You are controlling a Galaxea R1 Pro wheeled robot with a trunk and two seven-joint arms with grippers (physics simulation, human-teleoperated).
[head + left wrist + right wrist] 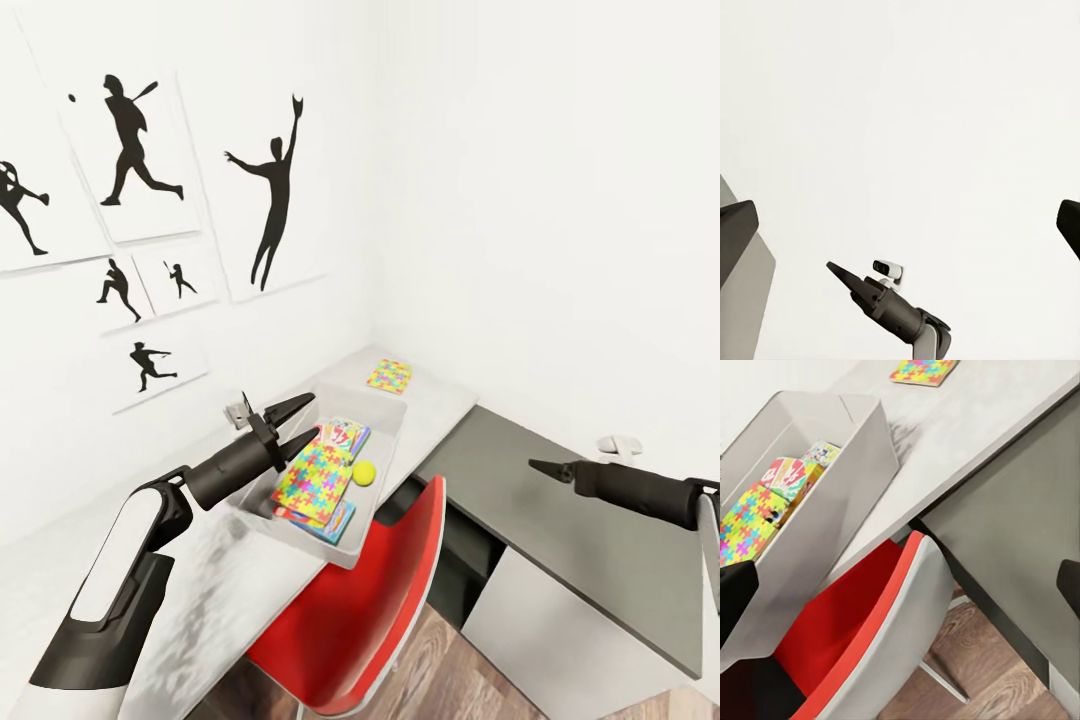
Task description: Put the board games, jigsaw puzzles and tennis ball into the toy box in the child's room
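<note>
Pale grey and smooth-walled, the toy box [385,470] is sitting on the light grey part of the table [440,400], its broad rim flaring outward. Inside it, one jigsaw puzzle [313,477], a flat slab of interlocking red, yellow, green, blue and purple pieces, is lying on top of flat printed board games: a yellow-red-green one [345,433] is peeking out at the far end and a light-blue edge [336,523] is showing at the near end; how many boxes are stacked there cannot be told. One small yellow-green tennis ball [363,472] is resting in the box just beside the slab. A second jigsaw puzzle [389,376] is lying flat on the table beyond the box, well apart from it, near the corner of the room.

The table top is turning into a dark grey wing [560,500] on the right, with white fronts below. One red chair [350,610] with a curved pale shell is standing tucked against the table, over wood-plank floor [440,670]. Six black sports-silhouette pictures [270,190] are hanging on the white wall.

The left hand [298,422] is hovering at the left side of the box, its two dark tapered fingers spread apart and holding nothing. The right hand [545,467] is hanging above the dark wing, its fingers apart in the right wrist view, also carrying nothing.
</note>
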